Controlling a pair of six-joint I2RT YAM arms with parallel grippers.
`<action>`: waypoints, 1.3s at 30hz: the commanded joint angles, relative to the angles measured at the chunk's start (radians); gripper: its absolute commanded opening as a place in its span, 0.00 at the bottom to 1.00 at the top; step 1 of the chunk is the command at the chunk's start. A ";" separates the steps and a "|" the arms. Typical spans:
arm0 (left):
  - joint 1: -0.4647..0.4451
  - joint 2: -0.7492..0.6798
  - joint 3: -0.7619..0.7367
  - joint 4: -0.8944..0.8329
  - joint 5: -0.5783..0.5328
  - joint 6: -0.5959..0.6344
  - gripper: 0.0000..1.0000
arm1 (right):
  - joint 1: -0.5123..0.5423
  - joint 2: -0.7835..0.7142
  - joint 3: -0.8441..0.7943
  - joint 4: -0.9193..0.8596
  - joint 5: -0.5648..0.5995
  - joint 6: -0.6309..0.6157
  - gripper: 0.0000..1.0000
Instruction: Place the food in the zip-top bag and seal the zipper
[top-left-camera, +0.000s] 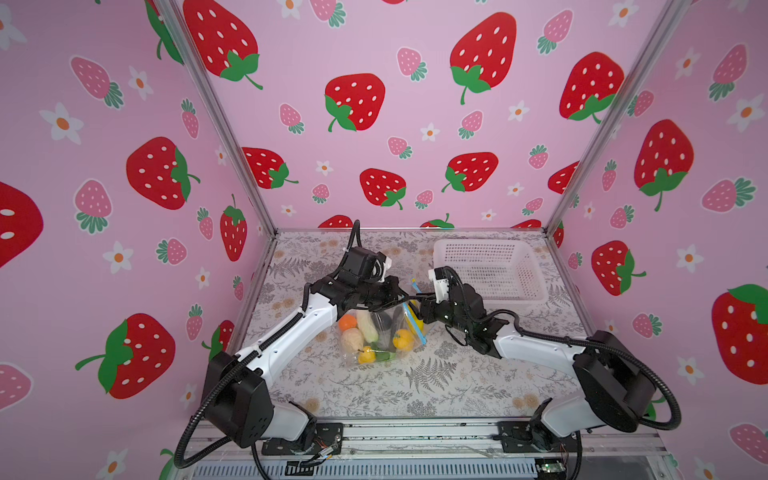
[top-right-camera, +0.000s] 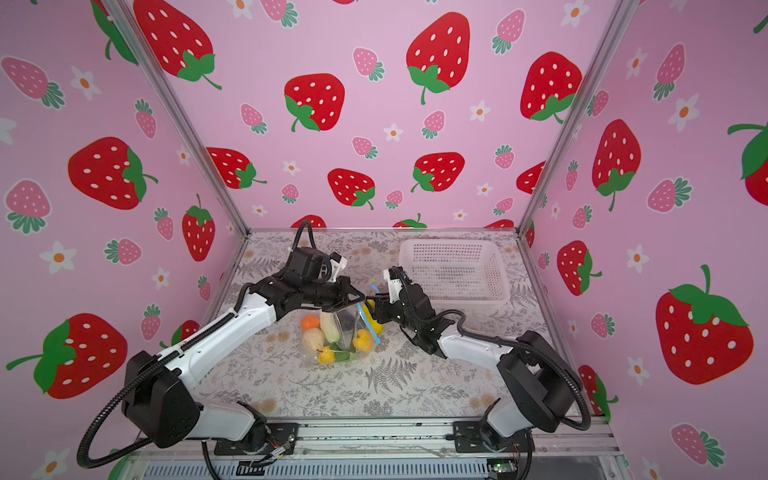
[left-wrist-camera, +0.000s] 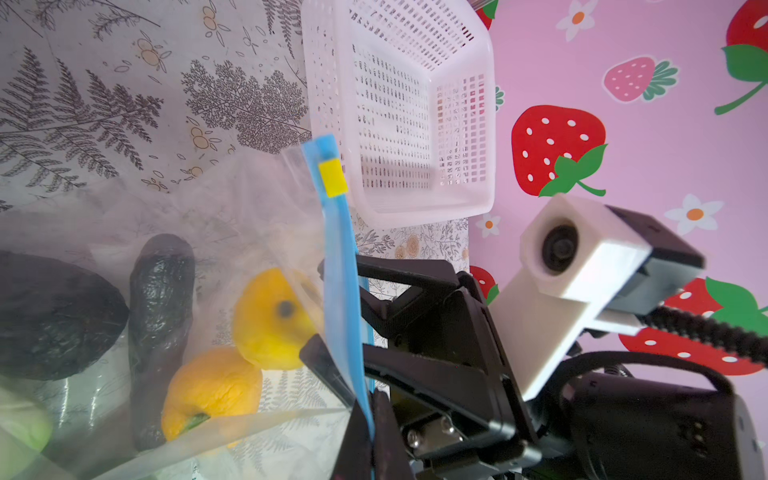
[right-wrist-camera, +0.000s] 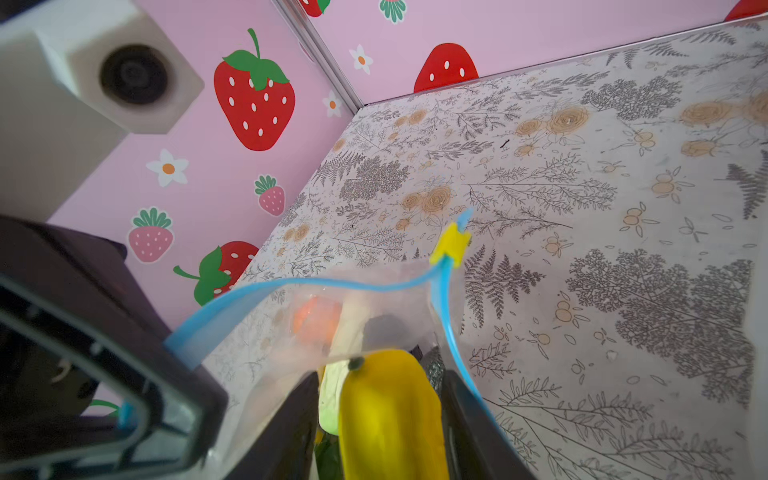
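Observation:
The clear zip-top bag (top-left-camera: 384, 347) lies mid-table in both top views, its mouth facing the right arm. Inside it are orange (top-left-camera: 347, 322), beige (top-left-camera: 351, 338), pale (top-left-camera: 368, 326), dark (left-wrist-camera: 160, 316) and yellow (top-left-camera: 402, 338) food pieces. My left gripper (left-wrist-camera: 372, 415) is shut on the light-blue zipper (left-wrist-camera: 340, 257), lifting one lip; the yellow slider (left-wrist-camera: 332, 178) sits near the strip's far end. My right gripper (right-wrist-camera: 380, 386) reaches into the bag's mouth. Its fingers stand apart around a long yellow food piece (right-wrist-camera: 390, 415), with a gap on one side.
A white perforated basket (top-left-camera: 536, 270) stands at the back right, just behind the right wrist. Pink strawberry-print walls close in the floral table on three sides. Both arms meet over the middle of the table.

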 joint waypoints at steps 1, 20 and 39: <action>-0.004 -0.009 0.006 0.019 0.012 0.002 0.00 | 0.007 -0.048 0.038 -0.059 0.003 -0.024 0.56; 0.012 -0.050 -0.051 0.031 0.007 -0.010 0.00 | -0.096 -0.133 -0.127 -0.212 -0.118 0.201 0.53; 0.022 -0.070 -0.038 -0.008 -0.001 0.014 0.00 | -0.077 -0.074 -0.045 -0.122 -0.239 0.204 0.00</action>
